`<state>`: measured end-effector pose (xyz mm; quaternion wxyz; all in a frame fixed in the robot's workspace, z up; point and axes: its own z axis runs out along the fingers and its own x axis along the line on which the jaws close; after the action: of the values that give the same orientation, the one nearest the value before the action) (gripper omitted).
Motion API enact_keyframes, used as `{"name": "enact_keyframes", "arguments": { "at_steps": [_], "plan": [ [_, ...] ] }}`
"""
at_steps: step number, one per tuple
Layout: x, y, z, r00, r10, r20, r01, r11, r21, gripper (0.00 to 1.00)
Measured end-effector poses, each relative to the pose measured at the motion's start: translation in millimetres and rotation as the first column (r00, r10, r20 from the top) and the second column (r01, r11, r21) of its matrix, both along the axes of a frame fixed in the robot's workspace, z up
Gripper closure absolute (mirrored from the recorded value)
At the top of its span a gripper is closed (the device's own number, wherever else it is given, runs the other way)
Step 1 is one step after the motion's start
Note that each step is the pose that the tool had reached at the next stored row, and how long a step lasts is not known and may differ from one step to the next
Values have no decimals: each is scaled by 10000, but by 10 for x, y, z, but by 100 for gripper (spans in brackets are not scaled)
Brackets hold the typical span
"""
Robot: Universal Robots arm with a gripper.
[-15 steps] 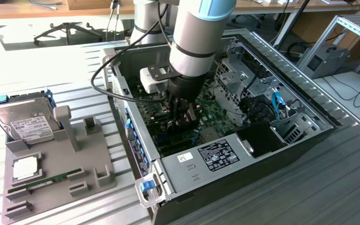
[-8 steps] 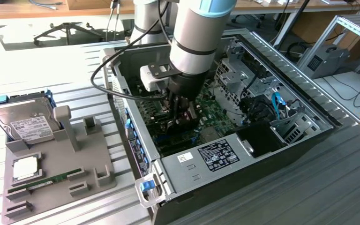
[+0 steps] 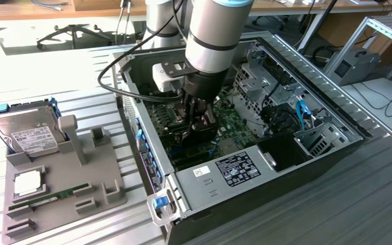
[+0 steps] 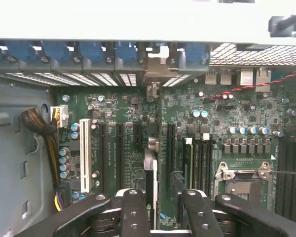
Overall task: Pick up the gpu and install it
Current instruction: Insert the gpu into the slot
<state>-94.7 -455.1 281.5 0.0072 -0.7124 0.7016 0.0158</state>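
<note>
Inside the open PC case (image 3: 332, 109), the gpu (image 4: 149, 170) stands edge-on between the part-open pincer (image 4: 158, 207) arms at the motherboard (image 4: 123, 118) slots; hard drive (image 3: 27, 135) sits in the tray (image 3: 67, 196).

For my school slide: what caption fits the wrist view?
Part-open gripper around the gpu standing edge-on at the motherboard inside the computer case.

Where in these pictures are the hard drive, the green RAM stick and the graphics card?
hard drive (image 3: 29, 133), exterior view, its white label.
RAM stick (image 3: 49, 197), exterior view, middle of the green strip.
graphics card (image 4: 149, 168), wrist view, its top edge between the pincer arms.
</note>
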Motion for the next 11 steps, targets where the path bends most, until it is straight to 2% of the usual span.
{"name": "enact_keyframes", "arguments": {
  "at_steps": [1,2,3,5,11],
  "plan": [
    [8,5,0,10000,11,-3,-11,10000,-1,67],
    [15,6,0,10000,25,-6,-25,10000,-1,75],
    [29,6,0,10000,49,-10,-49,10000,1,75],
    [88,6,0,9999,135,-30,-135,9999,0,87],
    [208,6,0,9994,330,-57,-330,9995,1,89]
  ]
}}
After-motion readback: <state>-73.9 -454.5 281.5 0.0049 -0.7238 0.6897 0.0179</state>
